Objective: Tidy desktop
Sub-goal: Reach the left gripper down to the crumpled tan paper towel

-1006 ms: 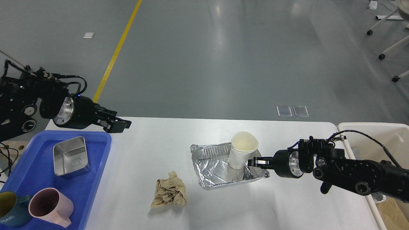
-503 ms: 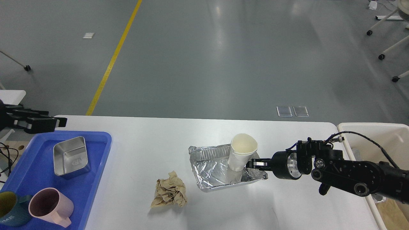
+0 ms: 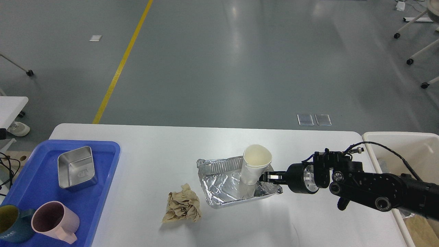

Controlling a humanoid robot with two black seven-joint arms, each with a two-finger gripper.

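Observation:
The white desktop point(image 3: 144, 161) holds a crumpled foil tray point(image 3: 223, 185) with a white paper cup point(image 3: 255, 163) leaning in its right end. A crumpled brown paper ball point(image 3: 182, 208) lies left of the foil tray. My right gripper point(image 3: 265, 177) reaches in from the right at the cup's base and the foil tray's right rim, touching them. Its fingers look close together, but I cannot tell whether they grip anything. My left gripper is out of view.
A blue plastic tray point(image 3: 99, 178) at the left edge holds a square metal container point(image 3: 76, 167), a pink mug point(image 3: 55, 221) and a dark blue mug point(image 3: 10, 228). A beige bin point(image 3: 401, 144) stands off the table's right end.
My left arm has drawn back to the left and out of view. My right gripper has moved left, and the foil tray and cup have shifted left with it.

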